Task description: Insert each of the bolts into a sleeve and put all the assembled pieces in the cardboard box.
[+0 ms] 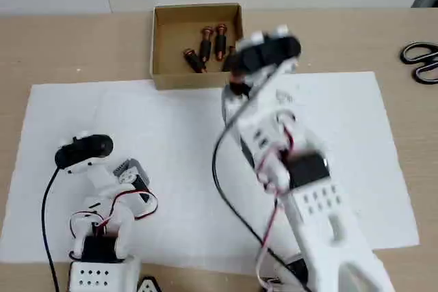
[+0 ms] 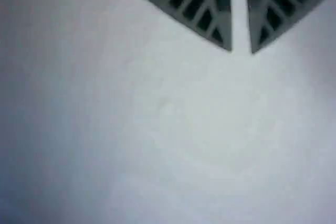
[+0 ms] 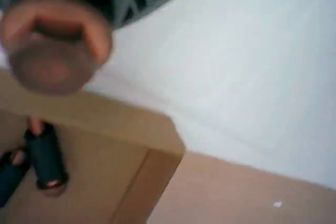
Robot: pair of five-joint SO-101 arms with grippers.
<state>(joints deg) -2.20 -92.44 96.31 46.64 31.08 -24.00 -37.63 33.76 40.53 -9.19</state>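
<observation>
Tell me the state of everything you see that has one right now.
Cardboard box: open, four assembled pieces lying inside.
Right claw: shut on a fifth piece, above the box's front corner.
Left claw: nearly shut, empty, over the white paper.
Scissors: lying flat on the table.

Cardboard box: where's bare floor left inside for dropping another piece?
Inside the cardboard box, bare floor runs along the left wall and front-left corner. The middle and right are crowded: four assembled pieces lie there, and the right tool hangs over the right front corner with a fifth piece. Outside, the white sheet between the arms lies bare.
</observation>
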